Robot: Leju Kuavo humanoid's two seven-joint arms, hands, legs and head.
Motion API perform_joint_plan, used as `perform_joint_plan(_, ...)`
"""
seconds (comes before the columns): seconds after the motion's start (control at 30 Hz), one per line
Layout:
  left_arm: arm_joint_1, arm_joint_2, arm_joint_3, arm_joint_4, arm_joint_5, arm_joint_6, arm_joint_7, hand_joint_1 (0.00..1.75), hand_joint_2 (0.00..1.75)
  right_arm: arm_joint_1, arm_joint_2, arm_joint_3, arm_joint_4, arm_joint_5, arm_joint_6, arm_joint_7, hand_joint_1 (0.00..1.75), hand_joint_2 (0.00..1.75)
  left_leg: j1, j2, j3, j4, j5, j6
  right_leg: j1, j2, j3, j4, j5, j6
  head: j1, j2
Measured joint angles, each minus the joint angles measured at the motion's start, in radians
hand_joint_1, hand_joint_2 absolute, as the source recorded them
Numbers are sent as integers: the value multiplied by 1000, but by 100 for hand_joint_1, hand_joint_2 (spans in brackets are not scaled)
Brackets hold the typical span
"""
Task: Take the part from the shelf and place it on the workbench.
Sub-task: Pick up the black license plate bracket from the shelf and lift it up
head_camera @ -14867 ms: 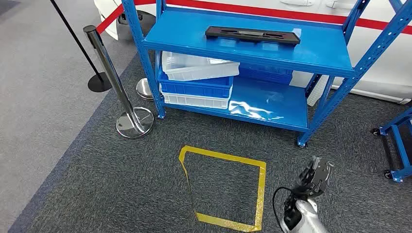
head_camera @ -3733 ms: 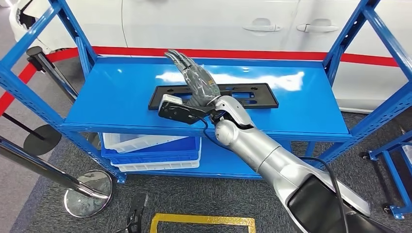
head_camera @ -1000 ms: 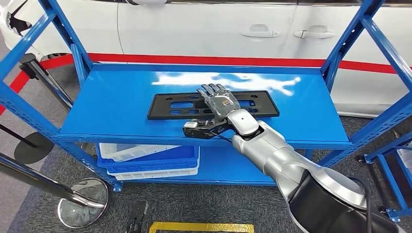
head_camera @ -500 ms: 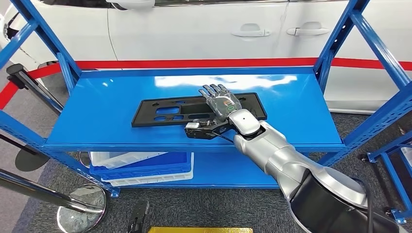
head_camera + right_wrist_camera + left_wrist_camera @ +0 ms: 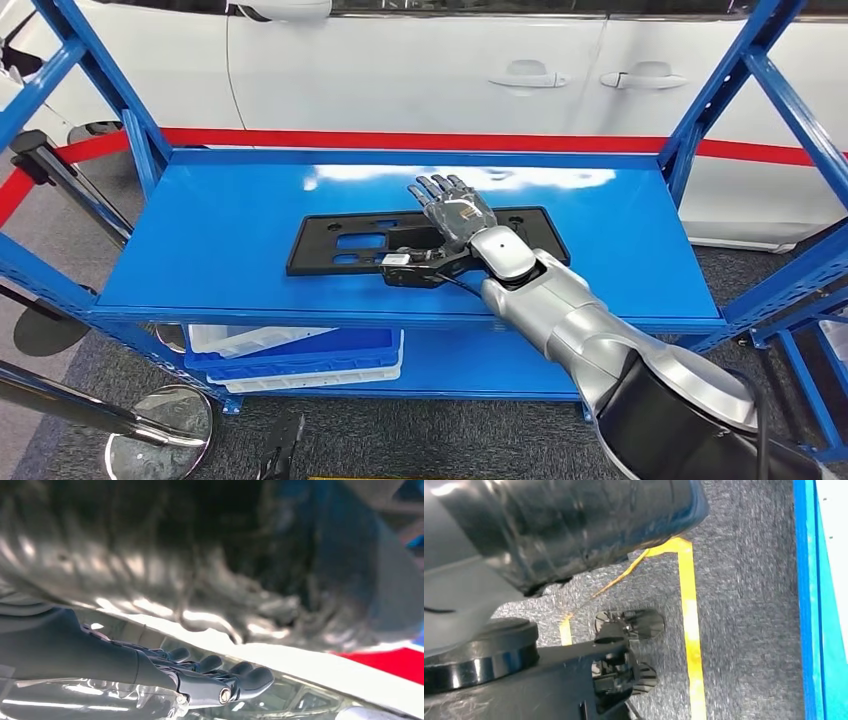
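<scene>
Head view: right robot hand hovers flat, fingers spread, above black part on blue shelf; nothing grasped yet. Right wrist view: fingers extended. Risk: flat part slides instead of lifting.

I see my right hand held flat above the black part — fingers spread — on the blue shelf beside a white car.

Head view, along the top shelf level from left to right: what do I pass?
Left blue shelf post → bare blue shelf top → black part → right hand hovering over the part → right blue shelf post.
</scene>
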Motion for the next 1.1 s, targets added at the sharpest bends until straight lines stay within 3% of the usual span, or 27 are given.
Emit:
perform_joint_plan(0.03, 1, 0, 0, 0, -1, -2, 0, 0, 0, 5, -1, -1, 0, -10, -9, -11, 0, 0, 1, -1, 3, 2, -4, 0, -3, 0, -20, 22, 9, 3, 0, 0)
perform_joint_plan(0.07, 2, 0, 0, 0, -1, -3, 0, 0, 0, 8, -2, -3, -1, -23, -23, -24, 0, 0, 2, -1, 5, 6, -9, -2, -6, 0, -22, 6, 37, 5, 0, 0)
perform_joint_plan(0.13, 4, 0, 0, 0, -2, -4, -1, 0, 0, 11, -2, -12, -6, -60, -56, -59, 0, 0, 5, -2, 10, 18, -24, -11, -12, -1, 14, -105, 115, 10, 0, 0)
perform_joint_plan(0.2, 3, 0, 0, 0, -1, -1, -4, 0, 0, 14, -2, -30, -17, -117, -89, -112, 0, 87, 3, -3, 6, 34, -37, -23, -11, -1, 54, -196, 147, 7, 0, 0)
perform_joint_plan(0.27, 3, 0, -1, 0, -1, 2, -6, 0, 0, 26, -2, -61, -37, -190, -119, -187, 0, 175, 0, -4, 3, 40, -42, -33, -6, 1, 65, -217, 139, -4, 0, 0)
perform_joint_plan(0.33, 6, 0, -2, 0, 1, 4, -8, 0, 0, 45, -2, -105, -69, -261, -146, -261, 0, 175, 3, -3, 2, 43, -48, -41, -7, 3, 67, -221, 138, -18, -1, 0)
perform_joint_plan(0.4, 6, 0, -2, 0, 2, 6, -8, 0, 0, 60, -1, -145, -110, -307, -165, -302, 0, 87, 4, -1, -21, 95, -81, -51, -11, 3, 71, -225, 138, -29, -4, 0)
perform_joint_plan(0.47, 7, 1, -3, 0, 3, 6, -8, 0, 0, 76, -2, -169, -152, -329, -175, -313, 0, 0, 5, -1, -81, 216, -134, -58, -10, 2, 75, -225, 135, -36, -8, 0)
perform_joint_plan(0.53, 11, 2, -3, 0, 6, 6, -8, 0, 0, 101, -2, -185, -187, -344, -180, -317, 0, 0, 5, -1, -133, 308, -154, -60, -6, 2, 79, -225, 132, -40, -8, 0)
perform_joint_plan(0.57, 13, 3, -3, 0, 8, 5, -8, 0, 0, 113, -2, -191, -205, -351, -182, -320, 0, 0, 5, -1, -135, 303, -137, -57, -5, 3, 82, -225, 130, -42, -8, 0)
perform_joint_plan(0.63, 15, 5, -3, 0, 8, 4, -8, 0, 0, 129, -3, -204, -241, -362, -192, -329, 0, 0, 3, -1, -90, 197, -68, -46, -2, 6, 88, -225, 127, -42, -8, 0)
perform_joint_plan(0.7, 14, 8, -4, 0, 7, 3, -6, 0, 0, 140, -6, -213, -282, -371, -208, -335, 0, 0, -2, -1, -33, 78, -25, -33, 0, 7, 91, -227, 125, -38, -8, 0)
perform_joint_plan(0.73, 14, 8, -4, 0, 6, 3, -6, 0, 0, 151, -10, -217, -305, -375, -215, -334, 0, 0, -6, -2, -18, 46, -19, -29, 0, 8, 92, -229, 125, -34, -8, 0)
perform_joint_plan(0.83, 20, 11, -7, 0, 2, 2, -6, 0, 0, 199, -24, -226, -388, -371, -226, -320, 0, 0, -7, -4, -7, 24, -18, -20, 1, 6, 96, -237, 125, -17, -8, 0)
perform_joint_plan(0.9, 22, 14, -7, 0, 0, 2, -5, 0, 0, 224, -35, -229, -443, -349, -234, -303, 0, 0, -1, -2, 2, 10, -13, -11, 2, 4, 84, -205, 98, -9, -6, 0)
perform_joint_plan(1.0, 23, 16, -8, 0, -2, 0, -4, 0, 0, 263, -52, -230, -515, -316, -244, -280, 0, 131, -1, 0, 6, 6, -11, -3, 1, 2, 8, -38, 15, -2, -3, 0)
perform_joint_plan(1.03, 23, 17, -8, 0, -2, 0, -3, 0, 0, 278, -58, -230, -535, -311, -245, -276, 0, 175, -1, 0, 6, 7, -12, -3, 0, 2, -14, 8, 2, -1, -3, 0)
perform_joint_plan(1.1, 25, 18, -8, 0, -2, -1, -3, 0, 0, 299, -68, -230, -566, -304, -245, -271, 0, 175, -1, -1, 6, 10, -14, -3, -1, 1, -23, 22, 17, 1, -2, 0)
